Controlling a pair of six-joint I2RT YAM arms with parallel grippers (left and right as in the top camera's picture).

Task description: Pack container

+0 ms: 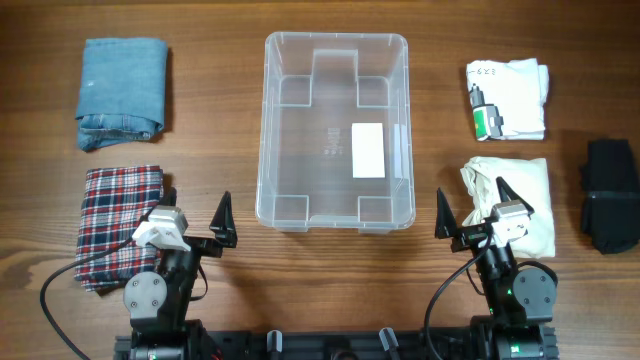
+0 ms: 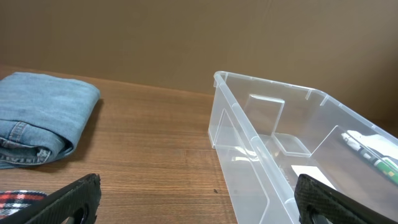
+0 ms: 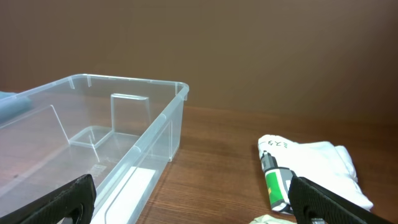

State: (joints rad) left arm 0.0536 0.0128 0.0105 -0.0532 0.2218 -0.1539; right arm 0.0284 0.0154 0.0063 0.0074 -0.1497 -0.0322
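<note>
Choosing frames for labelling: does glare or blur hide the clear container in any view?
Overhead: container sharp, evenly lit, only faint sheen on its walls. Left wrist: container crisp, left fingers at the bottom edge slightly soft. Right wrist: likewise, right fingers soft.

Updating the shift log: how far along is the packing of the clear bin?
Done: nothing, the container holds only its white label. In hand: nothing; the left gripper and right gripper are open and empty. To do: all five folded pieces lie on the table, jeans and plaid shirt to the left, white printed garment, cream garment and black garment to the right.
</note>
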